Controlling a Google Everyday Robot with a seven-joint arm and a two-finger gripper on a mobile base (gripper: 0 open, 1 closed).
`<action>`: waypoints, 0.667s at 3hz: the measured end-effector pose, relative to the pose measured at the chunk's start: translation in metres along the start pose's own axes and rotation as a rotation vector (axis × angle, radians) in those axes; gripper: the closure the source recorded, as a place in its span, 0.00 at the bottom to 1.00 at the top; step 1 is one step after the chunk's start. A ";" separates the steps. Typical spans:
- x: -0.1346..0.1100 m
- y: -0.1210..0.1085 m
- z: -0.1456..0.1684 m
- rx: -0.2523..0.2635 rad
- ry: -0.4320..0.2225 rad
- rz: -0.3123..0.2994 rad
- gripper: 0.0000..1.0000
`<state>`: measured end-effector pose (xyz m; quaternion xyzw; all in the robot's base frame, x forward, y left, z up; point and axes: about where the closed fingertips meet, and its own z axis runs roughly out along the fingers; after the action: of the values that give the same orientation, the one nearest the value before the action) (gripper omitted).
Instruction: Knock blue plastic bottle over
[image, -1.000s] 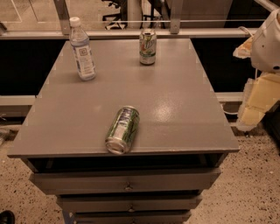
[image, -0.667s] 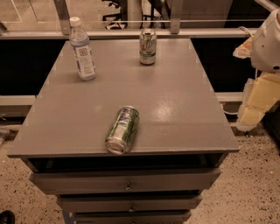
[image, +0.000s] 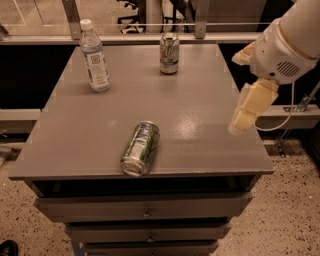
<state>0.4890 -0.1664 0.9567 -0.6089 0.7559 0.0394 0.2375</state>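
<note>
In the camera view, I am holding my gripper (image: 251, 102) out at the right side of the grey table (image: 200, 100), its pale yellow part hanging down just over the table's right edge, below the white body of my arm (image: 287, 47), which is reaching in from the upper right corner. My gripper is spread wide open, and it is touching nothing. The bottle (image: 94, 56) is standing upright near the far left corner of the table, white cap on top and pale label facing me, well apart from my gripper, with the whole width of the table lying between us. A green-and-silver can (image: 169, 53) is standing upright near the middle of the far edge, to the right of the bottle and apart from it. A second can (image: 140, 148) is lying on its side close to the near edge, its round end pointing toward me and slightly to the left. Under the tabletop, drawers (image: 145, 207) are stacked one below another, and a speckled floor (image: 280, 210) is showing at the lower right.
</note>
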 end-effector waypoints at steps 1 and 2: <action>-0.042 -0.025 0.032 -0.008 -0.138 -0.007 0.00; -0.103 -0.050 0.064 -0.020 -0.285 0.016 0.00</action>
<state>0.5704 -0.0642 0.9538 -0.5935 0.7187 0.1348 0.3361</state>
